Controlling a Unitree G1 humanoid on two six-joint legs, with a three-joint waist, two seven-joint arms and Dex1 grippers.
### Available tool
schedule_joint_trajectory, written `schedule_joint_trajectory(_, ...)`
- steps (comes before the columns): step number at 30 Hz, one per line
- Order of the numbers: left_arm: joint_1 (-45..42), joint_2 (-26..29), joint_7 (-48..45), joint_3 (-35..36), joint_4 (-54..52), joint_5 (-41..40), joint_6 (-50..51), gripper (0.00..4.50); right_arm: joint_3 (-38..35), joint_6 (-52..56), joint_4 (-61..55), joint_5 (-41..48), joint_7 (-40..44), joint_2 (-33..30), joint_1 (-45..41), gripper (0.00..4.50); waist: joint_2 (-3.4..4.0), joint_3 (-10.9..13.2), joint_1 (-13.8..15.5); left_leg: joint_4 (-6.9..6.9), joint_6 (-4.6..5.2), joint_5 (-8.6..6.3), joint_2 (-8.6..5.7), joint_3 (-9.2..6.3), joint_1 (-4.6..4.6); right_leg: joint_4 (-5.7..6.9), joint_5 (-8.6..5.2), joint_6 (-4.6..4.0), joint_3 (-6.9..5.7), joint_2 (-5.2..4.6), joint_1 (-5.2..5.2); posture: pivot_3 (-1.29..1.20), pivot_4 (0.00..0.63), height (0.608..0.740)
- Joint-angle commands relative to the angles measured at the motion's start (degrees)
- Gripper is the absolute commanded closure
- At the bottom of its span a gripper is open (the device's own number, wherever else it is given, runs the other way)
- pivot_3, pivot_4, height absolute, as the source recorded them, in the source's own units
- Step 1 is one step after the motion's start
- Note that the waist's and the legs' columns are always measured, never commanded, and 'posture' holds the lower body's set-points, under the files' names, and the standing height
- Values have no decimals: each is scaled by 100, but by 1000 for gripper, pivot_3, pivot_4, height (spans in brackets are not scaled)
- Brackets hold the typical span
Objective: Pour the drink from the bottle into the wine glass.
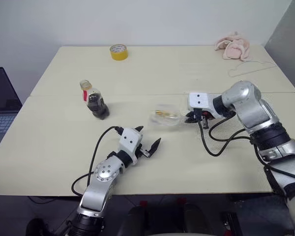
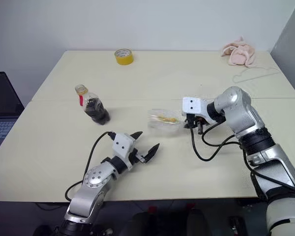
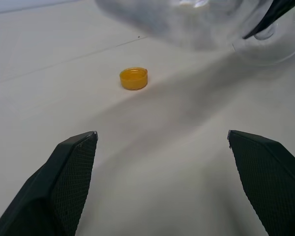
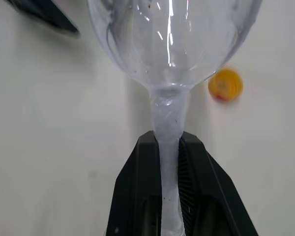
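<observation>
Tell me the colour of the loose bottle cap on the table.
Yellow-orange; the cap shows best in the left wrist view.

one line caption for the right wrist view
Right gripper shut on the wine glass stem, yellow cap on the table beyond.

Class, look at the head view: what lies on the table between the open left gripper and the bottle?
Only bare tabletop lies between the left gripper and the bottle, seen in the left eye view.

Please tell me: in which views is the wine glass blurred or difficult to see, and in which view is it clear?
Left eye view: the wine glass is a faint smear beside the right gripper. Left wrist view: its bowl is a soft blur, while the yellow cap is sharp. Right wrist view: stem and bowl clear, with bright glare streaks.
</observation>
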Motion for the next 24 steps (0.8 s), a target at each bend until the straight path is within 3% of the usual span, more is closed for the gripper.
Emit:
schedule_joint_trajectory(1,20,58,-51,50,-116,-8,-80,0,-792,-251,-482,876,-719,654,418,4320,0,0,-1,0,0,0,0,0,1,-1,0,0,1,0,3,0,150,740)
schedule_joint_trajectory(5,31,172,-114,133,-195,-68,-4,0,-1247,-208,-785,1320,-1745,1518,900,4320,1,0,-10,0,0,0,0,0,2,6,0,0,2,1,-2,0,150,740)
schedule_joint_trajectory(12,272,603,-575,746,-721,-869,587,0,-1387,-1527,-722,1296,-3411,3017,1570,4320,3,0,-66,-6,-1,1,2,-2,4,10,0,0,4,4,-10,0,150,740)
schedule_joint_trajectory(19,385,842,-623,1060,-995,-1211,998,0,-1186,-2972,133,826,-4308,3538,1879,4320,5,-2,-71,-11,-2,1,1,-7,19,6,0,0,0,5,-12,0,150,740)
schedule_joint_trajectory(24,421,856,-581,1028,-1142,-1218,1090,0,-991,-4042,1060,309,-4828,3560,2045,4320,5,-2,-131,-17,-2,1,1,-3,19,8,0,0,4,6,-8,0,150,740)
